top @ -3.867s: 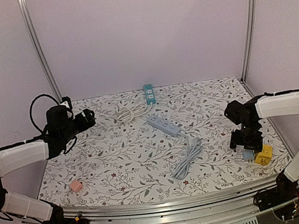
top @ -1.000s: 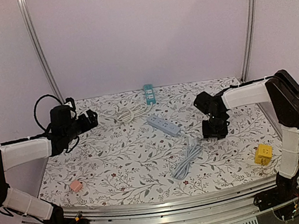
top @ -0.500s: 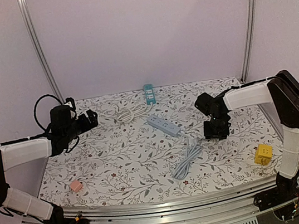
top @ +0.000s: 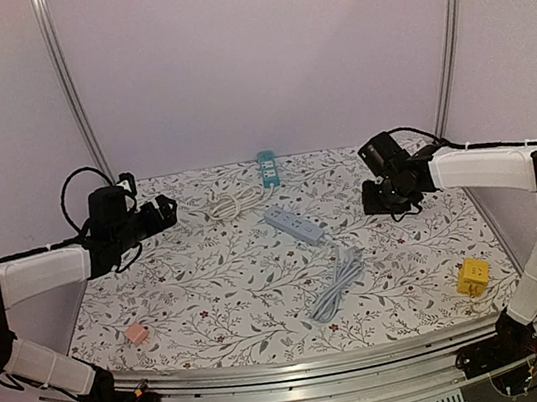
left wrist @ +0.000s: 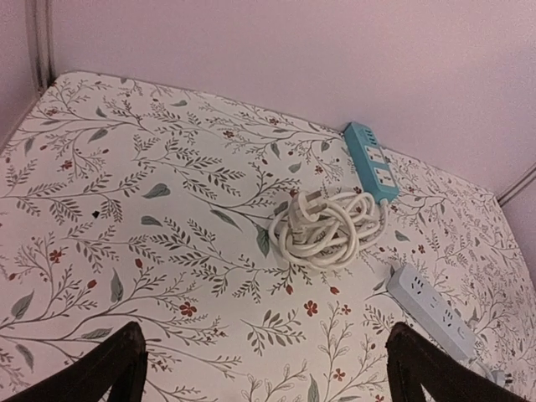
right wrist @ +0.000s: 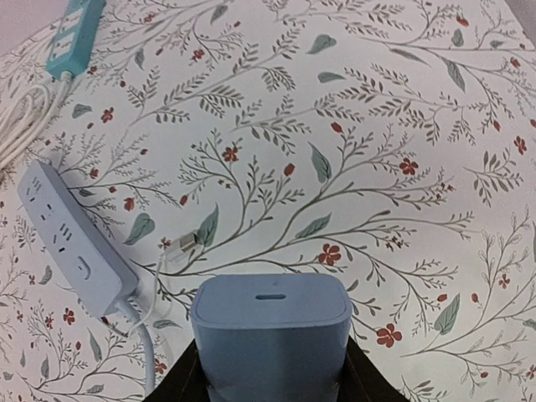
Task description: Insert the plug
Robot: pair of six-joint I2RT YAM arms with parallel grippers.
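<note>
Right claw (top: 389,193) has come up off its spot of a second ago right of the middle of the table (top: 211,290) and swung back toward the far side, load still aboard; left arm has hardly moved. Left to right now: left claw (top: 164,213) hovers over the far-left corner, jaws wide apart, nothing between them. Pink block (top: 137,334), small and matte, sits near the front-left edge. White cord (left wrist: 327,226) lies coiled in a loose glossy loop, its own plug end on top. Just beyond it, teal power strip (left wrist: 370,159) lies against the back wall, hard plastic, long and narrow. Grey-white power strip (top: 295,225), smooth with rounded ends, lies mid-table, long axis running far-left to near-right, sockets up, its thick cable (top: 337,287) folded toward the front. The plug (right wrist: 270,335), a pale blue rounded block with satin plastic and one small slot on the face shown, is clamped between the right claw's jaws, off the table; prongs not visible. Key relation: the grey-white strip lies to the left of the right claw and a little nearer the bases, set diagonally, so the plug probably needs turning to match that axis. Right arm is the nearer one. Yellow cube (top: 473,277) sits near the front right.
</note>
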